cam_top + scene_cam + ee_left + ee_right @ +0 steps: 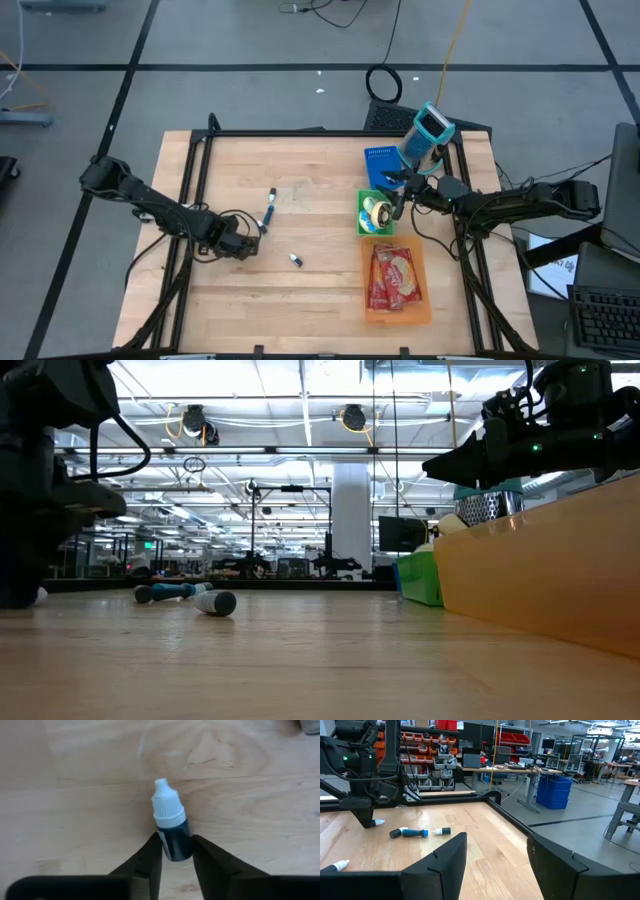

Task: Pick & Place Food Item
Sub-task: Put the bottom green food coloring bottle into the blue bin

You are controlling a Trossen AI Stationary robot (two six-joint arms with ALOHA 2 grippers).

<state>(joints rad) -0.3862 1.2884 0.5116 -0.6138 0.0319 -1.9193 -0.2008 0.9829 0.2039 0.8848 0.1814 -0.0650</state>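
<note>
Left gripper [176, 856] fingers pinch dropper bottle [171, 827].

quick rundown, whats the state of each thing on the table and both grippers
left gripper: fingers closing around the dropper bottle
dropper bottle: lying flat, white cap on
right gripper: open, empty, above the green bin
blue marker: lying on the table
small vial: lying loose
green bin: holds tape rolls
orange bin: holds red snack packets
</note>
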